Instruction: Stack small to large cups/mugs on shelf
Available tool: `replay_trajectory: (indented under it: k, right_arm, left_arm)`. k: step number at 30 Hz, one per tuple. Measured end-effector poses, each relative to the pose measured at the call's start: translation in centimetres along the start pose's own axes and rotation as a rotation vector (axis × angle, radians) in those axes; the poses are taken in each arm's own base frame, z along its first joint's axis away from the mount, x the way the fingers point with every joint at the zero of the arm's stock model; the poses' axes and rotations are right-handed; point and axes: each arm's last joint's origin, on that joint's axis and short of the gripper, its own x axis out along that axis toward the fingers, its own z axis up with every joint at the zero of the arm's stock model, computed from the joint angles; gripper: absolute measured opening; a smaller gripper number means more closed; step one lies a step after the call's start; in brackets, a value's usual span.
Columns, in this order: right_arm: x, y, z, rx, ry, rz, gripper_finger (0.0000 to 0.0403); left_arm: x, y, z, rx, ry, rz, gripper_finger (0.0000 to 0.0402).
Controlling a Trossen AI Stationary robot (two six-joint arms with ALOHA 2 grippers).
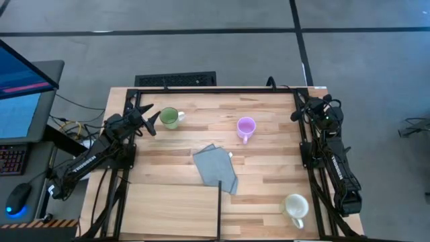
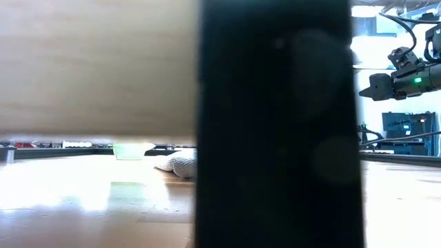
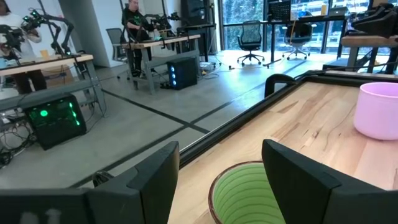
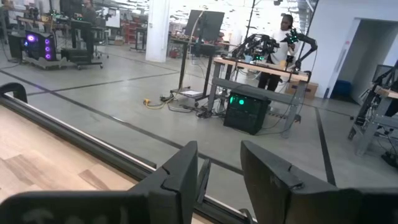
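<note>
A green mug (image 1: 169, 117) stands upright on the tabletop at the far left. It also shows in the left wrist view (image 3: 245, 194). My left gripper (image 1: 152, 118) is open just to the mug's left, its fingers pointing at the mug without touching it. A light purple mug (image 1: 246, 127) stands at the far middle and shows in the left wrist view (image 3: 377, 109). A cream-white mug (image 1: 294, 206) stands near the near right corner. The pale shelf board (image 1: 168, 210) lies at the near left. My right gripper (image 1: 297, 107) is open and empty above the far right corner.
A grey folded cloth (image 1: 216, 168) lies at the table's middle, between the mugs and the shelf. A black upright rail (image 1: 219, 208) stands at the shelf's right edge and blocks the middle of the low view (image 2: 275, 124). Black frame rails run along the table's edges.
</note>
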Motion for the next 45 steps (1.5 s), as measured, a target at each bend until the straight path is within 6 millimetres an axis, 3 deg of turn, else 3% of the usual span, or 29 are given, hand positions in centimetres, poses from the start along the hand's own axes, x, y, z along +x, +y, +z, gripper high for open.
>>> replay_trajectory:
  k: [35,40,45]
  right_arm:
    - [0.00,0.00,-0.01,0.000,0.000,0.000,0.0146]
    - [-0.03,-0.41,-0.03,0.005,0.022,-0.136,0.0146]
    - [-0.04,-0.46,-0.03,0.005,0.025,-0.152,0.0146]
  left_arm:
    - [0.00,0.00,0.01,0.003,-0.001,0.000,0.0222]
    - [0.00,0.00,0.00,0.002,0.000,0.000,0.0222]
    - [0.00,0.00,0.01,0.000,0.000,0.000,0.0222]
